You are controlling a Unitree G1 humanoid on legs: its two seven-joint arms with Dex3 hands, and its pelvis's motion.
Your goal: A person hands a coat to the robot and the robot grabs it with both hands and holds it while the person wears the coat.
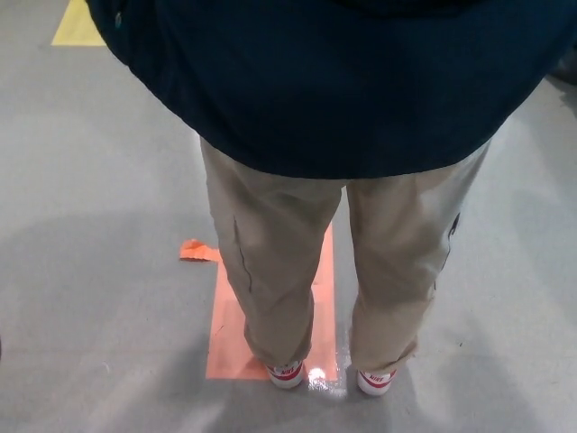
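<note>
Looking from the floor's (81,271) left side, we see a yellow mark (77,25) at its top left corner and orange tape (225,334) further in. Over the tape stands a person in tan trousers (279,271) and white shoes (288,374), the dark coat (343,81) hanging over their back. Neither of our hands shows, so we cannot tell their state.

We see the coat (343,81) filling the top of the frame from upper left to upper right: dark navy, with a soft matte cloth. It hangs on a person, and its curved lower hem falls across the tops of the legs at mid-frame. A small fastener shows at its upper left edge.
</note>
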